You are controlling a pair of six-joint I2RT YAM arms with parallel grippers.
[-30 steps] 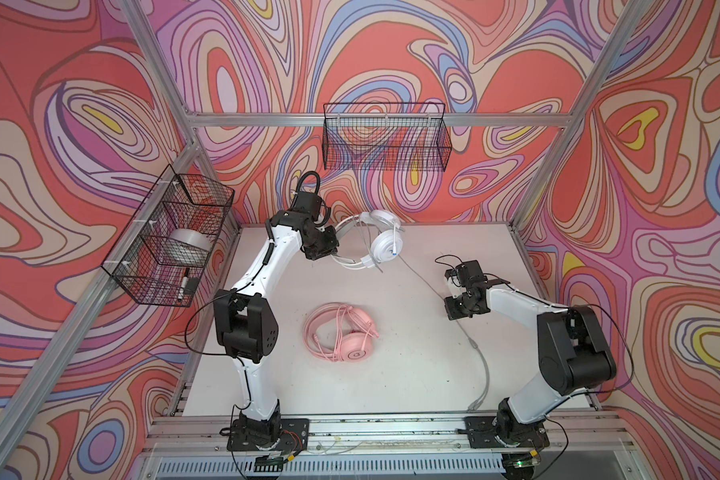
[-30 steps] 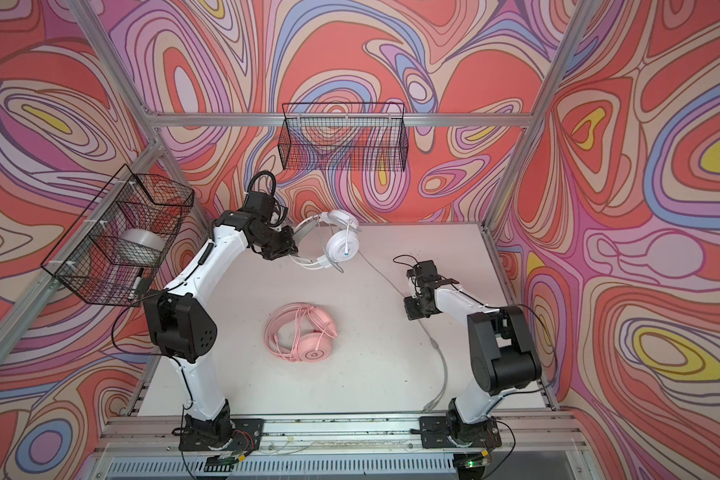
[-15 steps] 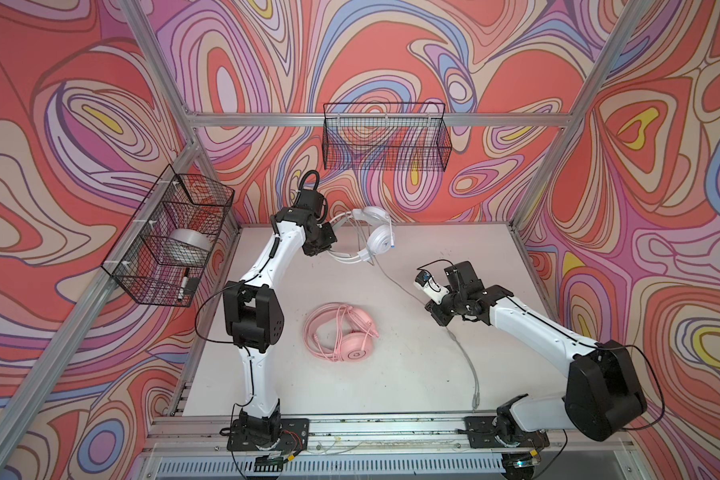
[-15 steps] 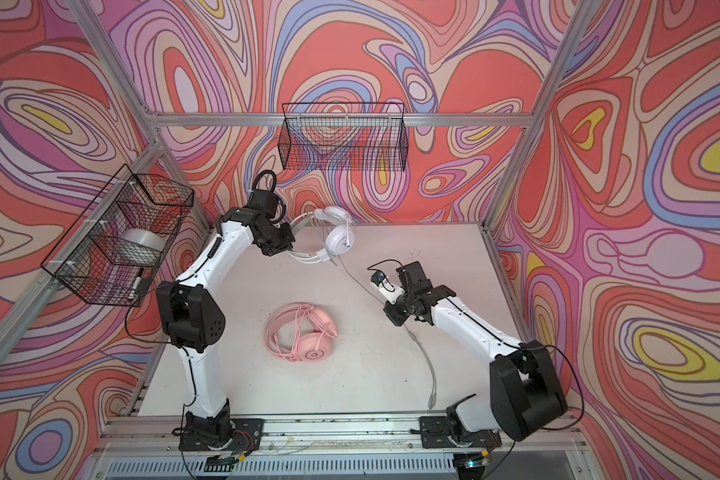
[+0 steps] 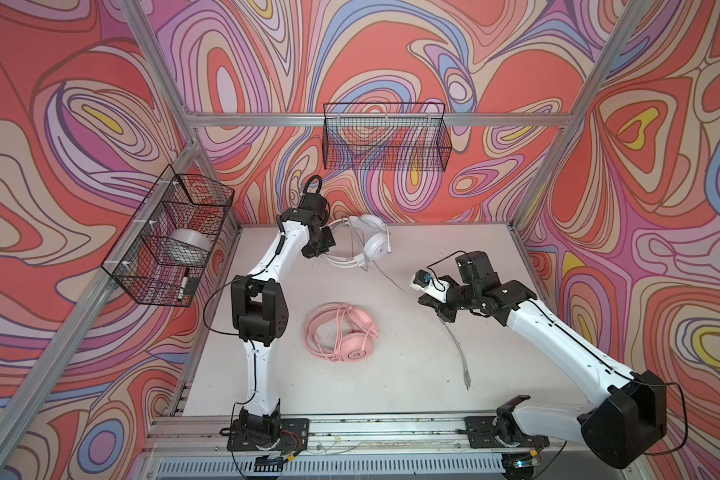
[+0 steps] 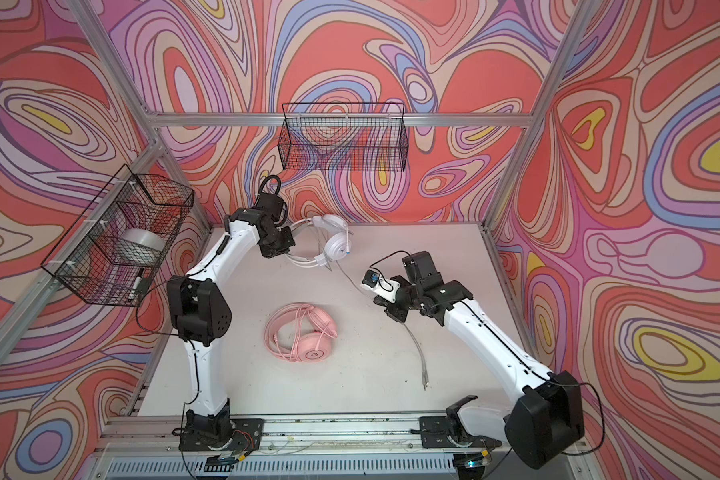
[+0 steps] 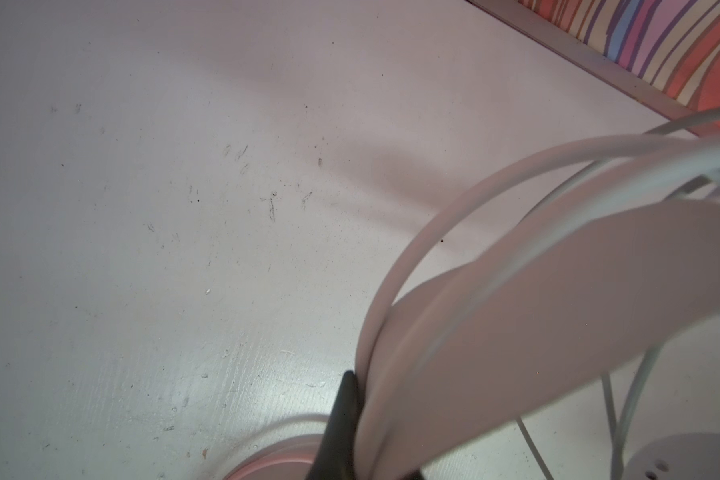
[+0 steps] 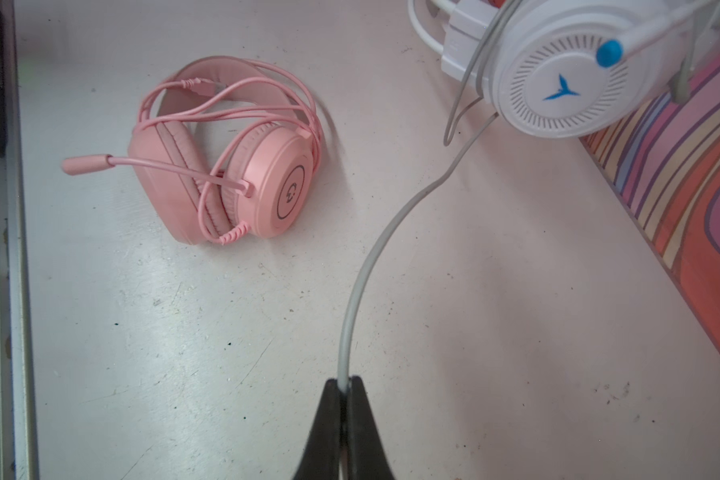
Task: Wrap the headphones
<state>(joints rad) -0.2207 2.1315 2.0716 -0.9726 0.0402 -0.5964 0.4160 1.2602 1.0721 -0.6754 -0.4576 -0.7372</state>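
Swirled pink-and-orange walls (image 5: 391, 54) box in a pale desk (image 5: 391, 386). At the desk's 12 o'clock edge is the white headset (image 5: 374, 246), held by its headband (image 7: 516, 332), which the left gripper (image 5: 324, 248) pinches tight. Its grey cable (image 8: 375, 257) runs from the earcup (image 8: 558, 83) toward 4 o'clock into the right gripper (image 8: 344, 388), whose jaws are pressed together on it. Past that gripper the cable runs toward 5 o'clock, its end lying on the desk. The pink headset (image 5: 344, 336) lies on its side at desk centre, at the right gripper's 8 o'clock, with its pink cable (image 8: 233, 104) looped around band and earcups.
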